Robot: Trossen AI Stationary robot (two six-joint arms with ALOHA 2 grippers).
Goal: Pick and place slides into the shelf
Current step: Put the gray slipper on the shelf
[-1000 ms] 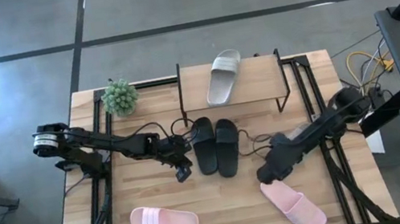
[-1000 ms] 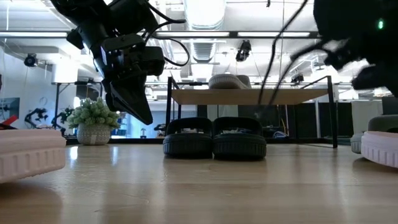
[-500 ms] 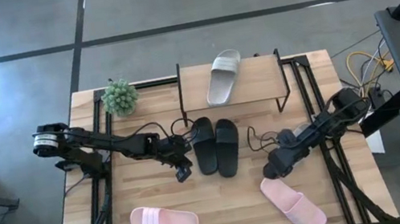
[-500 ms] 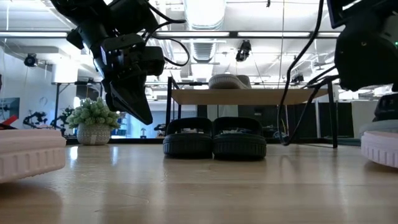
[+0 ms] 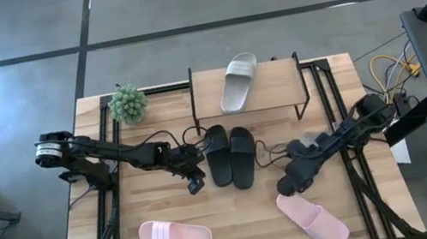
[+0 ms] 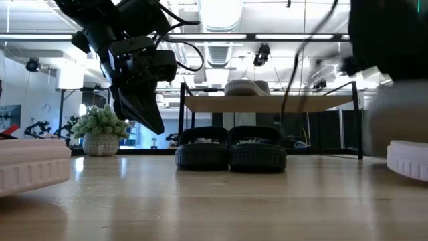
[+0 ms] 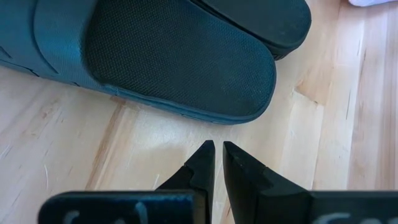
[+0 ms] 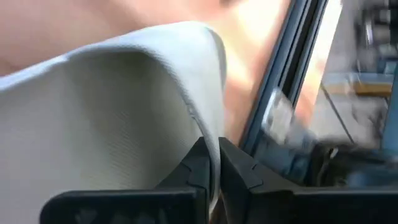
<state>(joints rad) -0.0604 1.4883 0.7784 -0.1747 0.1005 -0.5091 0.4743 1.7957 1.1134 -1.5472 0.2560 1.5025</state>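
Observation:
One pale grey slide (image 5: pixel 238 80) lies on the shelf's top board (image 5: pixel 277 84). The black pair (image 5: pixel 231 156) stands side by side on the table in front of the shelf. Two pink slides (image 5: pixel 175 235) (image 5: pixel 313 218) lie near the table's front edge. My right gripper (image 5: pixel 289 183) is shut on another pale grey slide (image 8: pixel 118 124), which my arm hides in the high view. In the low view this slide is a pale blur (image 6: pixel 394 120). My left gripper (image 5: pixel 196 181) hangs shut above the table, just left of the black pair (image 7: pixel 180 62). My right gripper pinches the edge of the pale grey slide's wide strap (image 8: pixel 202 121) between its two fingers (image 8: pixel 239 171). The fingers slant down at it. Whether the sole still rests on the table cannot be told.
A small potted plant (image 5: pixel 127 103) stands at the table's far left corner. Black rails run along both table sides (image 5: pixel 342 107). A cable (image 5: pixel 270 155) loops between the black pair and my right arm. Bare wood lies between the two pink slides.
My right gripper has turned at the wrist beside the right pink slide and has shut on the pale grey slide's strap. In the low view the pale slide now fills more of the right side, higher than before.

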